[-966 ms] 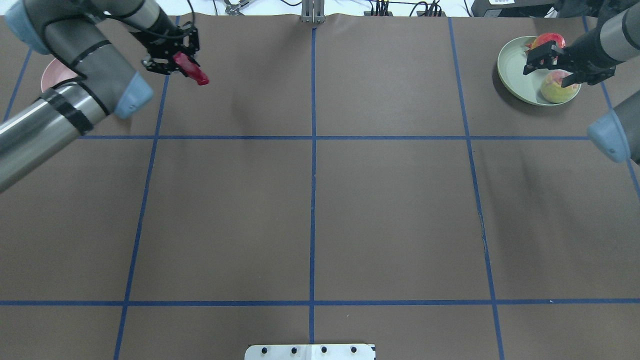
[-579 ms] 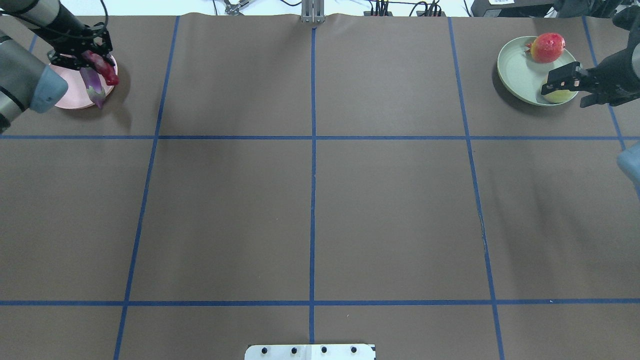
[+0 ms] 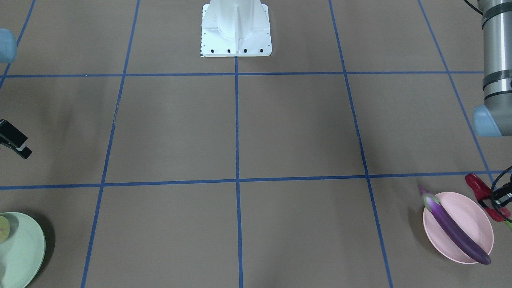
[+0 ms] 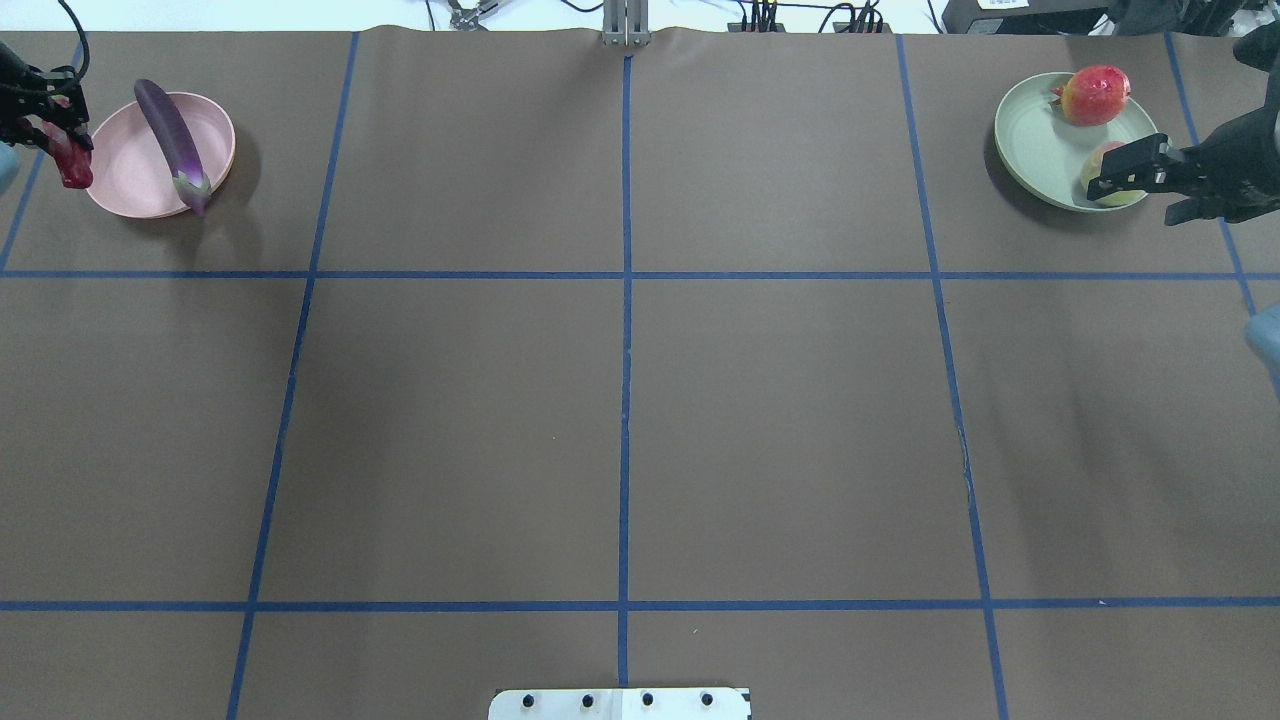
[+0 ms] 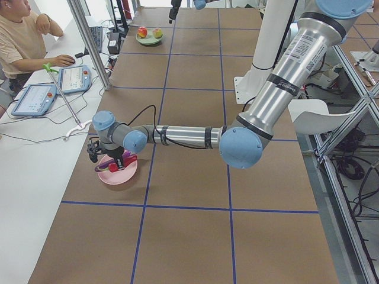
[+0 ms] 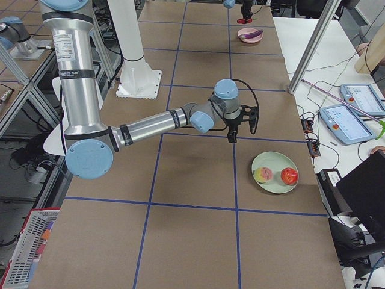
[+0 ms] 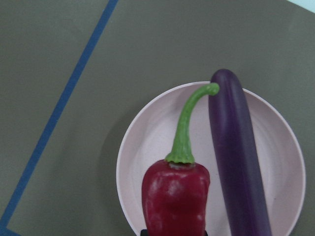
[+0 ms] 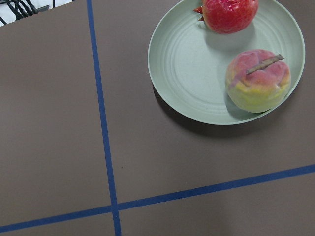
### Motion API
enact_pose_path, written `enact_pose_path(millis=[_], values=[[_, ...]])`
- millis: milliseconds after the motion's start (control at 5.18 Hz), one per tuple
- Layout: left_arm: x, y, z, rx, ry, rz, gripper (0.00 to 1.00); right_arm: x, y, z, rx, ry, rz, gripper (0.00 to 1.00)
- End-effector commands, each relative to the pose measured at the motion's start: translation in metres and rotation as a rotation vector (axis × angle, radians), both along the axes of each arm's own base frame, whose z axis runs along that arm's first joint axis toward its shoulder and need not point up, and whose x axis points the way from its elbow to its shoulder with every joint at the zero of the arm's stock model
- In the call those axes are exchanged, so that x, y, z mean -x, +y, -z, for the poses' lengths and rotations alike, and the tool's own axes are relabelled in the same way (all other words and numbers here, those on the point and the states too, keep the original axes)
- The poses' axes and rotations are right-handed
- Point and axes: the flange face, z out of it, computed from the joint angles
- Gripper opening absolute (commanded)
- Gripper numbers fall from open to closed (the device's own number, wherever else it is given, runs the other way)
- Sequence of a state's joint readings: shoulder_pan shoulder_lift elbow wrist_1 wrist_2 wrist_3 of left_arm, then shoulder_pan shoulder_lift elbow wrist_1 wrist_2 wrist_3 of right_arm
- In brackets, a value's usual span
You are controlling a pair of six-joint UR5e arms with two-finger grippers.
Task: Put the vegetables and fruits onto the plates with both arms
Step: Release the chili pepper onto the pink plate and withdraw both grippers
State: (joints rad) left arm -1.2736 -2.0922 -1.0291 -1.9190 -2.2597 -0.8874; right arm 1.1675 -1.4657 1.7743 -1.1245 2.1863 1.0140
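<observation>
The pale pink plate sits at the far left with the purple eggplant lying across it. My left gripper is shut on the red chili and holds it above the plate's outer left rim. In the left wrist view the chili hangs over the plate beside the eggplant. The mint green plate at the far right holds the pomegranate and the peach. My right gripper is open and empty, raised over the plate's near right rim.
The white robot base stands at the table's middle near edge. Blue tape lines grid the brown table. An operator sits with tablets beside the table's far edge. Cables lie along that edge.
My left gripper carried the chili left, from open table across the pink plate to its outer rim, uncovering the eggplant. My right gripper drew back from the peach toward the right.
</observation>
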Motion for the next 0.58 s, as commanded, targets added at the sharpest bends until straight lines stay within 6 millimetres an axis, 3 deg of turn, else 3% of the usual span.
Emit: enact_pose_path(millis=[0,193,386], values=[[-0.0204,-0.0078,-0.0024,-0.005,-0.050,0.001,0.47,-0.0001,0.0003,-0.0001,0.000,0.000,0.000,1.00],[-0.0261,-0.0063,-0.0110,-0.031,-0.069,-0.008,0.99,-0.0008,0.0019,-0.0035,0.006,0.003,0.000,1.00],[-0.0253,-0.0076,-0.0080,-0.043,-0.067,-0.009,1.00,-0.0016,0.0017,-0.0037,0.002,0.005,0.002,1.00]])
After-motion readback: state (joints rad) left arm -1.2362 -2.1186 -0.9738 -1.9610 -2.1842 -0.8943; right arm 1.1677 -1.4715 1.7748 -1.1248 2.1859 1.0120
